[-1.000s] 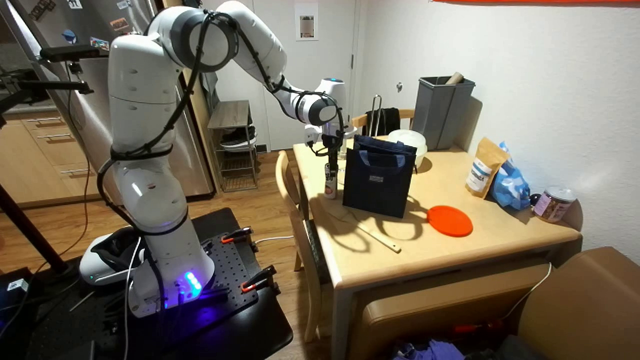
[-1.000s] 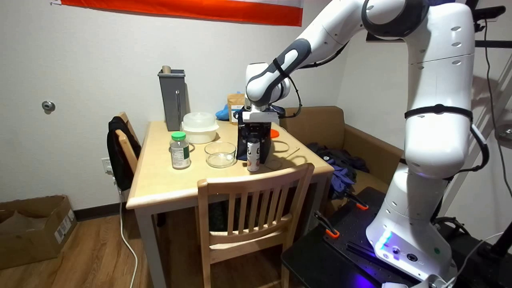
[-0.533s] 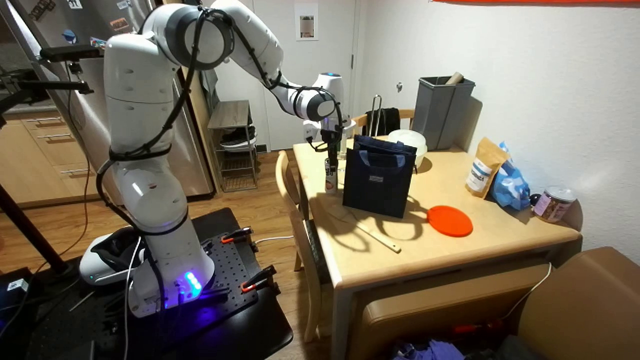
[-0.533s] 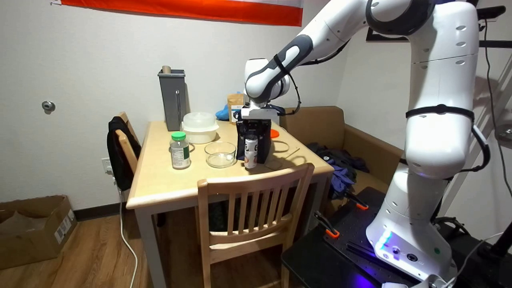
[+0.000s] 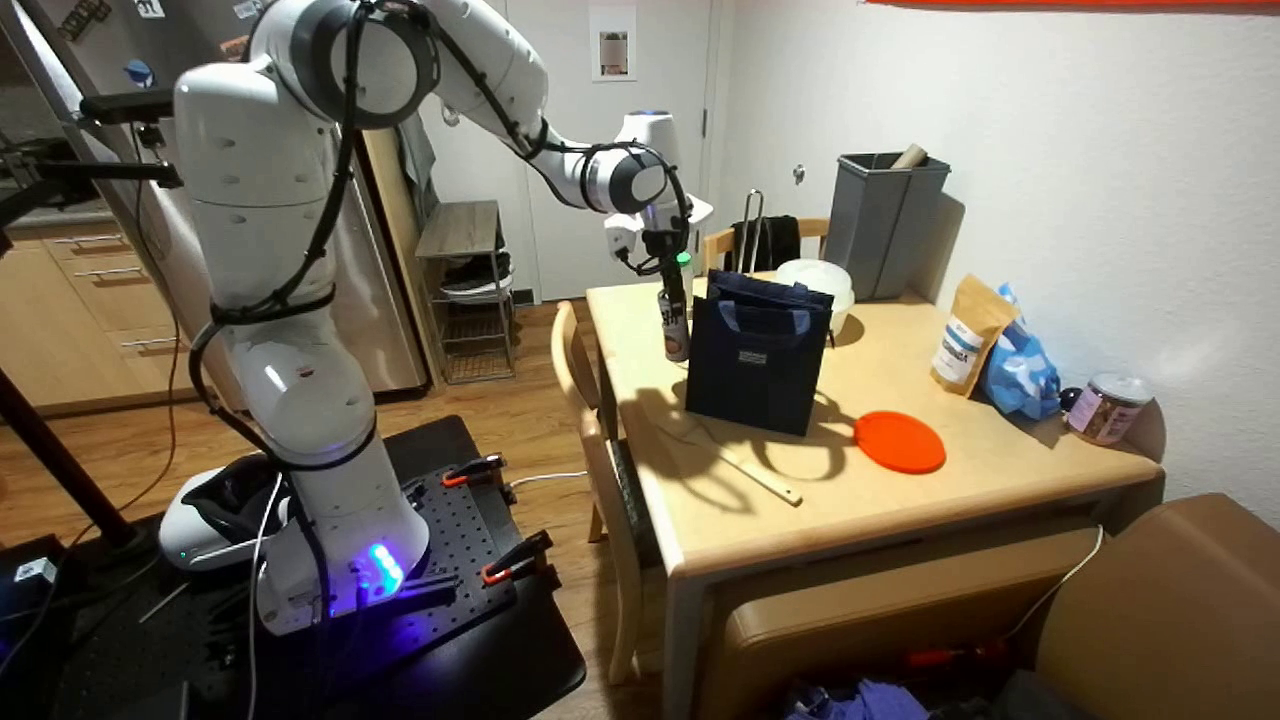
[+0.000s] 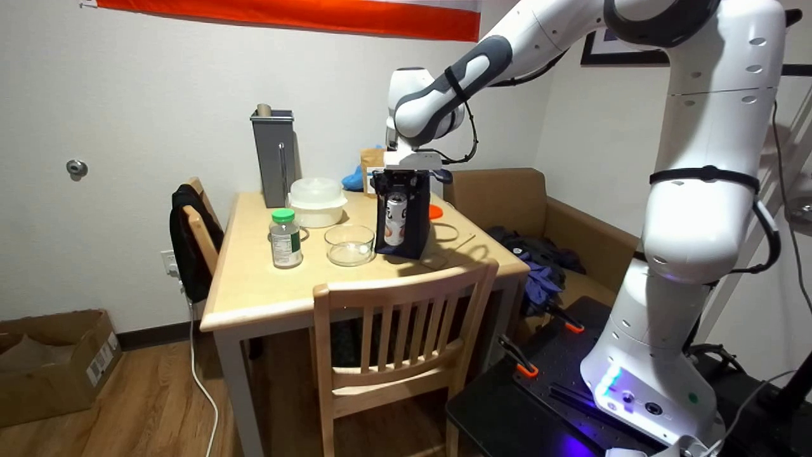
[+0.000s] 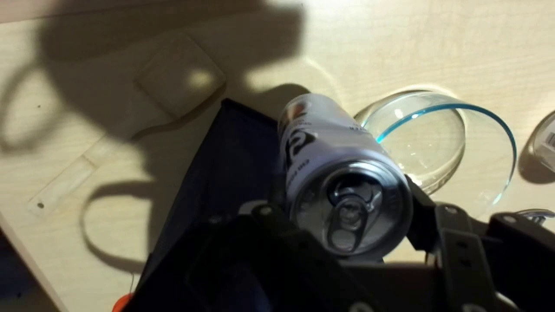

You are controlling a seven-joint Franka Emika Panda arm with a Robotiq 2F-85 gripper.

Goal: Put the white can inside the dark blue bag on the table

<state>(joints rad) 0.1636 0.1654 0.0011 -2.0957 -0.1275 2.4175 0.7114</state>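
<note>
Pinching the white can (image 7: 338, 169) near its top rim between the black fingers (image 7: 421, 221), spread only as wide as the can. Holding it clear of the counter (image 6: 254, 295), slightly tilted, with its metal top facing the wrist view. With the can outside the upright dark blue bag (image 5: 750, 375), close beside it; whether touching, cannot tell. Cannot see down into the bag either. Across the can from the bag in the wrist view, a clear glass bowl (image 7: 438, 138). Farther along in an exterior view, a green-lidded jar (image 6: 285, 244) and a pale lidded tub (image 6: 317, 217), with contents too indistinct to name. Well apart, in both exterior views, a grey bin (image 5: 885, 240) with a tan tube (image 5: 909, 157) poking from its top. On the floor (image 6: 152, 400), an open cardboard box (image 6: 44, 393) with pale material inside.
</note>
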